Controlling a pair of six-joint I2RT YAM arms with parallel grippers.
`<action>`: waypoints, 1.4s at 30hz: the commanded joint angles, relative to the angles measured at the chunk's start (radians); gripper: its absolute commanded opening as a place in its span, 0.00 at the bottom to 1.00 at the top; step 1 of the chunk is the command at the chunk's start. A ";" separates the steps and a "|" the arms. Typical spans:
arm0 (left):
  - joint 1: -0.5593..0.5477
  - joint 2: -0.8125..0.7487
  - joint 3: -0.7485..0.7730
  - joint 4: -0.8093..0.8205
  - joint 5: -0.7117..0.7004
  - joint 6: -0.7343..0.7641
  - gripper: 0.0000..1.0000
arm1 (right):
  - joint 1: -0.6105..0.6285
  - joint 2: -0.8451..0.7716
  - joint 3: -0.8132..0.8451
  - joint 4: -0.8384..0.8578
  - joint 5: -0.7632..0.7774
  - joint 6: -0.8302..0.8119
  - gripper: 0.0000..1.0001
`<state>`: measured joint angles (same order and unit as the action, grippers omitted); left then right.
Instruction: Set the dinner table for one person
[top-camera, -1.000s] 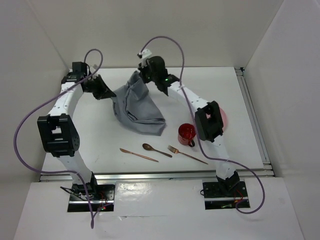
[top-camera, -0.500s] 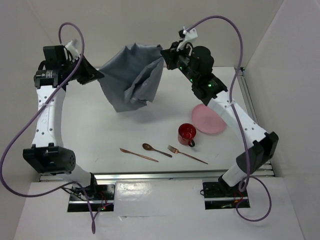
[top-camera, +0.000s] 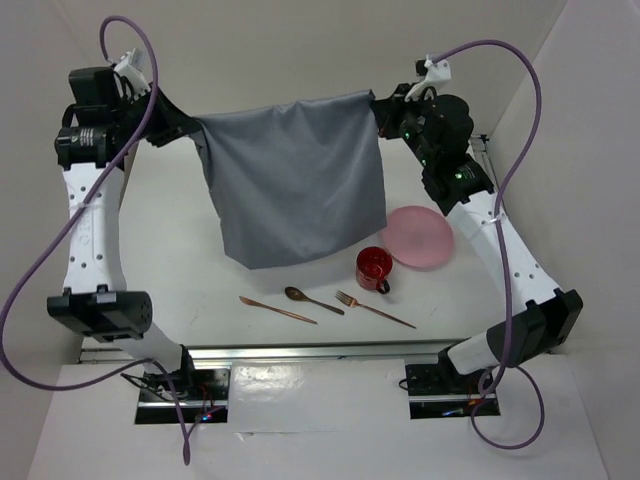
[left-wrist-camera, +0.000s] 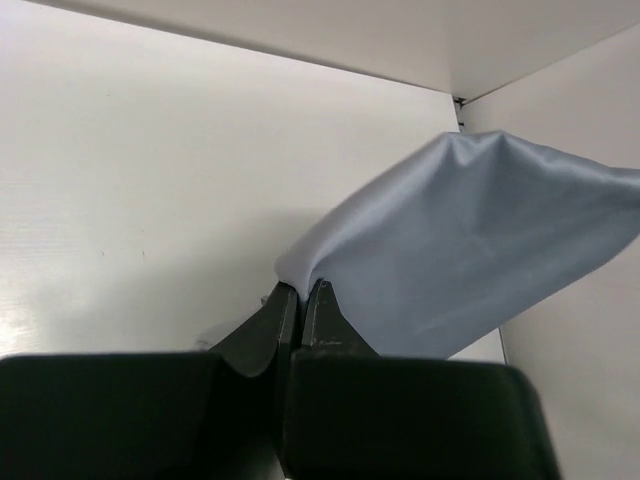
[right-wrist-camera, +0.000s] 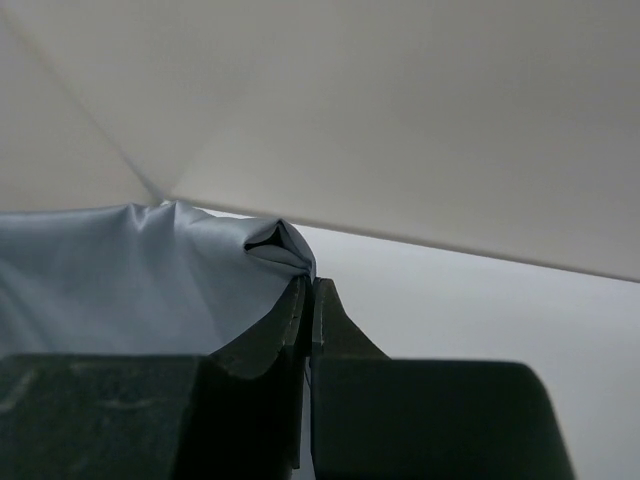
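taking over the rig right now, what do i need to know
Both shut: the left gripper on one upper corner of the grey cloth, the right gripper on the other.
The cloth hangs spread between them over the dinner table.
The pink plate, red mug, knife, spoon and fork lie loose on the table.
Done: cloth lifted, opened.
Left: probably lay it flat, then arrange the rest.

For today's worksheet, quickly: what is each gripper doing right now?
Left gripper: shut on one top corner of the grey cloth.
Right gripper: shut on the grey cloth's other top corner.
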<state>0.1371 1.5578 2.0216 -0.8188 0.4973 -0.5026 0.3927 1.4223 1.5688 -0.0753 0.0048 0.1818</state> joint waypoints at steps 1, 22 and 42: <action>0.006 0.102 0.066 0.026 0.040 0.004 0.00 | -0.064 0.038 0.019 0.042 -0.055 0.034 0.00; 0.015 0.311 0.270 0.188 0.133 -0.090 0.00 | -0.209 0.245 0.165 0.200 -0.272 0.073 0.00; 0.071 0.005 -0.032 -0.045 -0.025 0.081 0.00 | -0.209 -0.035 -0.164 0.074 -0.267 0.131 0.00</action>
<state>0.1993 1.4246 2.0621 -0.8555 0.5098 -0.4503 0.1902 1.2766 1.4433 0.0219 -0.2932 0.3004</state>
